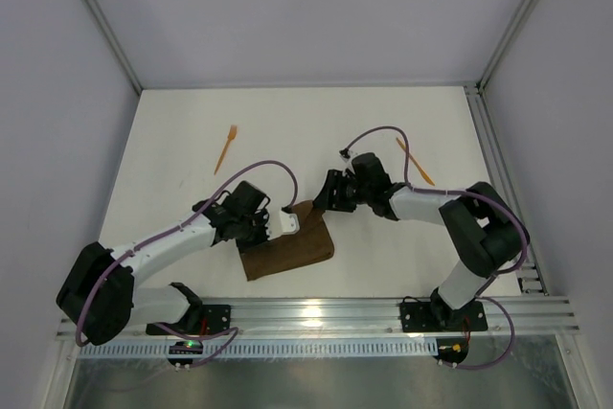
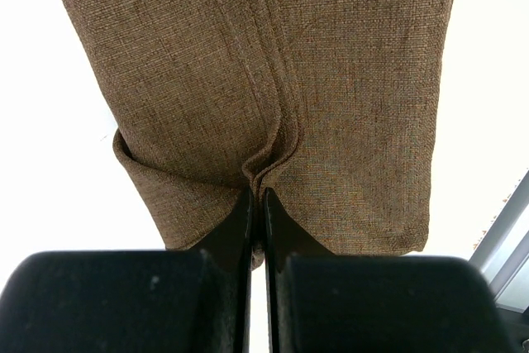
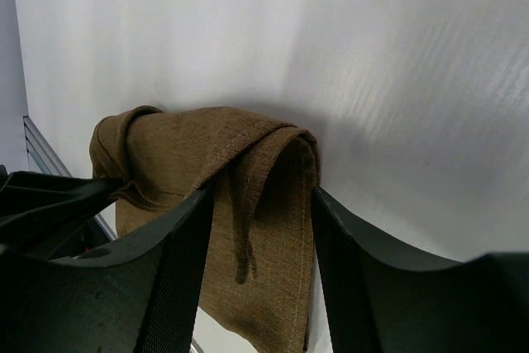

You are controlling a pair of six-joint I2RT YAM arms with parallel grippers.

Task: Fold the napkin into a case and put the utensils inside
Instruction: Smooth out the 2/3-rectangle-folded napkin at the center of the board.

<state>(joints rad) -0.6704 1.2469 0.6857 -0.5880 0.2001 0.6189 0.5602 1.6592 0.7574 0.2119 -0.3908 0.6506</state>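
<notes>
On the napkin [image 1: 292, 254], left gripper [image 2: 258, 196] pinches, right gripper [image 3: 263, 197] seemingly loose.

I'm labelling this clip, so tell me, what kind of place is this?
Most likely a lab robot test cell: two arms bolted to an aluminium rail, a white table boxed in by plain panel walls, with a napkin and orange utensils as props.

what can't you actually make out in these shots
- Top view: the left utensil and right utensil are too small to tell their types; no wrist view shows them.
- Top view: the right hand hides its own fingertips, so contact with the napkin is unclear there.
- Left wrist view: the left hand covers the napkin's near edge; the top edge crops the rest.
- Right wrist view: the bottom edge crops the napkin's lower part.
</notes>
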